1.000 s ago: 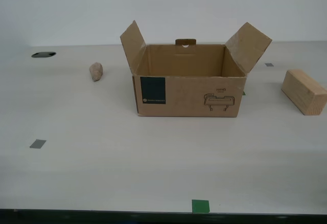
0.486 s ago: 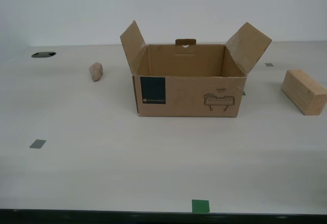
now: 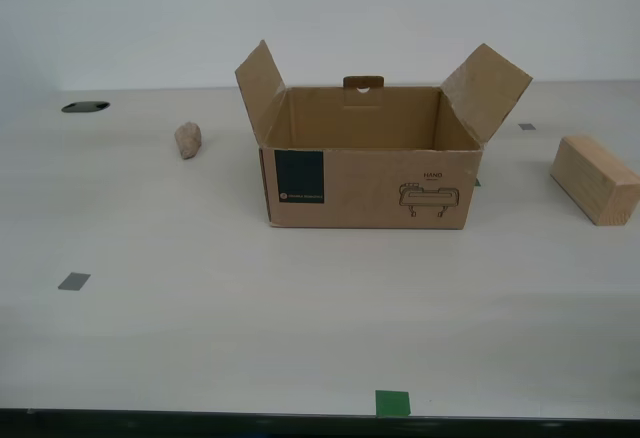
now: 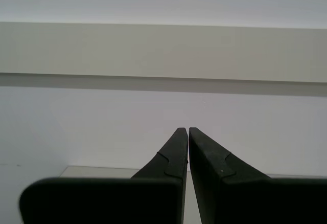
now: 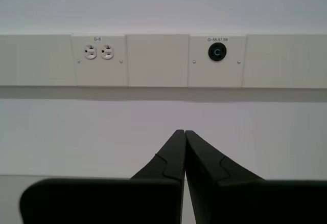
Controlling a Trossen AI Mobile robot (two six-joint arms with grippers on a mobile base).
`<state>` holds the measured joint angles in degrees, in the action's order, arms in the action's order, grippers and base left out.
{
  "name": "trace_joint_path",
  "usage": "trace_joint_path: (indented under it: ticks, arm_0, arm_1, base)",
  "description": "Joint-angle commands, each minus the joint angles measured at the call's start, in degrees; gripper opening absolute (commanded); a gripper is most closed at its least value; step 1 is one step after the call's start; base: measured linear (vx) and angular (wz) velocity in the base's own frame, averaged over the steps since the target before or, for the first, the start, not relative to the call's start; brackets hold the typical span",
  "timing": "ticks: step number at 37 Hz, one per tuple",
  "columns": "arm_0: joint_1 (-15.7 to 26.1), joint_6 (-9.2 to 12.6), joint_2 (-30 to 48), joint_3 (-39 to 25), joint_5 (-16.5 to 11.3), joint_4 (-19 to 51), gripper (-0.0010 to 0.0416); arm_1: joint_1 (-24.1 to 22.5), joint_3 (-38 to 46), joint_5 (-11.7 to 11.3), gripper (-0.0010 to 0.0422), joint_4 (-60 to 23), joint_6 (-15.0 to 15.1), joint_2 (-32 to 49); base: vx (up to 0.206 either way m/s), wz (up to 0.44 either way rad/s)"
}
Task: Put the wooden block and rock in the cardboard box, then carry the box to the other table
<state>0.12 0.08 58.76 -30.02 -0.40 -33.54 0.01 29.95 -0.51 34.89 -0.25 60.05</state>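
With my first gripper (image 5: 184, 132) and my second gripper (image 4: 187, 130) both pinched closed and empty, open wide before descending on the rock (image 3: 188, 140) or wooden block (image 3: 596, 180) flanking the cardboard box (image 3: 367, 186).

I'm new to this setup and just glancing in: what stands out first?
The open cardboard box stands mid-table, flaps up and empty. The rock lies apart at the exterior view's left, the wooden block at its right. My first pincer and second pincer are shut, facing the wall.
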Motion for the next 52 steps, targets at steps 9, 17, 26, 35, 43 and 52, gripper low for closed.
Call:
trace_joint_path:
  ticks: [9,17,26,35,43,52]
  arm_0:
    - [-0.02,0.07,-0.02,-0.02,0.04,-0.24,0.0000]
    - [-0.02,0.07,-0.02,-0.04,0.04,-0.26,0.0000]
    - [-0.02,0.07,-0.02,-0.02,0.04,-0.24,0.0000]
    - [-0.02,0.07,-0.02,-0.02,0.04,-0.26,0.0000]
    - [-0.02,0.07,-0.02,-0.04,0.04,-0.24,0.0000]
    - [-0.02,0.07,-0.02,-0.02,0.04,-0.24,0.0000]
  arm_1:
    - [0.00,0.02,-0.02,0.0000,0.35,0.09,0.00]
    - [0.02,0.02,-0.02,0.0000,0.35,0.09,0.00]
    - [0.00,0.02,-0.02,0.0000,0.35,0.09,0.00]
    - [0.00,0.02,-0.02,0.0000,0.33,0.09,0.00]
    - [0.02,0.02,-0.02,0.0000,0.35,0.09,0.00]
    - [0.02,0.02,-0.02,0.0000,0.33,0.09,0.00]
  base:
    - [0.000,0.000]
    - [0.000,0.000]
    - [0.000,0.000]
    - [0.000,0.000]
    - [0.000,0.000]
    - [0.000,0.000]
